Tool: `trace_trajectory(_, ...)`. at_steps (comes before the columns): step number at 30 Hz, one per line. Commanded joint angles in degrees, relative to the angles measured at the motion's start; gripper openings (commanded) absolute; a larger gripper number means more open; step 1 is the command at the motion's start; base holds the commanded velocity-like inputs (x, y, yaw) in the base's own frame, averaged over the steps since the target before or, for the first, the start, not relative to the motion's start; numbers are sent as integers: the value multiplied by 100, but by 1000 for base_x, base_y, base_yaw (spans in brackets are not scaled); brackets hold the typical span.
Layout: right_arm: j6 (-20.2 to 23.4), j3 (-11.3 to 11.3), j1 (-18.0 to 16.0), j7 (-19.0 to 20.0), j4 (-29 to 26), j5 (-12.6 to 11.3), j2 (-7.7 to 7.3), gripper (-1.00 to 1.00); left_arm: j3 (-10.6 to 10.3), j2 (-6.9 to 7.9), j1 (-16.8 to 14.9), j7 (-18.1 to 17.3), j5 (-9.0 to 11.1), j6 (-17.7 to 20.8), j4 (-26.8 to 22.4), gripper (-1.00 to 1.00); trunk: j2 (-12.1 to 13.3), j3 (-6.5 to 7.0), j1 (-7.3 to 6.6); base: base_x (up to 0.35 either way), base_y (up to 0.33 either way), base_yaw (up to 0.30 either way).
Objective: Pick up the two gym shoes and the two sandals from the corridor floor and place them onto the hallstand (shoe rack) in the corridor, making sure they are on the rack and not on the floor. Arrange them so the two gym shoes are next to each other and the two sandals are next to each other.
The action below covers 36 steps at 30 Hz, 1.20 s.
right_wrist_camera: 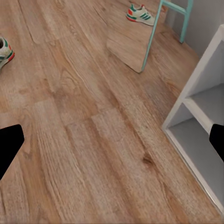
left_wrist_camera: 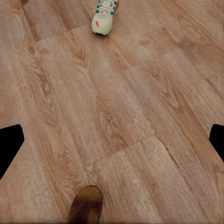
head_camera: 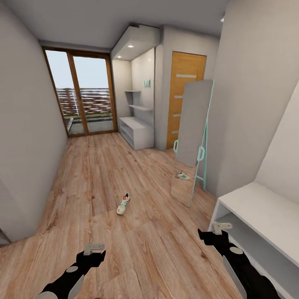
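Note:
One white gym shoe (head_camera: 123, 203) with green stripes lies on the corridor floor (head_camera: 95, 174) mid-corridor, ahead of both arms; it also shows as the gym shoe (left_wrist_camera: 105, 16) and the gym shoe (right_wrist_camera: 3, 52). A shoe of the same look (head_camera: 182, 175) appears in the glass of the leaning mirror. A brown sandal (left_wrist_camera: 86, 205) lies on the planks close under my left gripper (head_camera: 94, 248). The pale hallstand (head_camera: 137, 131) with stepped wall shelves stands at the far end. My left gripper (left_wrist_camera: 112, 142) and right gripper (head_camera: 222, 226) hover open and empty.
A tall mirror (head_camera: 193, 124) on a teal frame leans against the right wall. A white low bench with open shelves (head_camera: 257, 207) stands at the near right, beside my right arm. Glass doors (head_camera: 83, 95) close the far end, and an orange door (head_camera: 185, 91) is beyond the mirror.

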Motion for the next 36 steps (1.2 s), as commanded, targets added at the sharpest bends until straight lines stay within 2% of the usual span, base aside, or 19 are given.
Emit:
trace_trajectory(1, 26, 13, -2, -5, -9, -59, -6, 100, 6, 1, -5, -21, 1, -18, 6, 100, -3, -15, 0, 0, 0, 89)
trace_trajectory(20, 26, -16, -2, -10, -8, -59, -6, 100, 15, -2, -5, -26, 8, -38, 6, 100, -3, -183, 0, 0, 0, 82)
trace_trajectory(36, 26, -21, -2, -13, -20, -66, -6, 100, 23, -3, -5, -17, 10, -12, 6, 100, -645, -608, 351, 0, 0, 131)
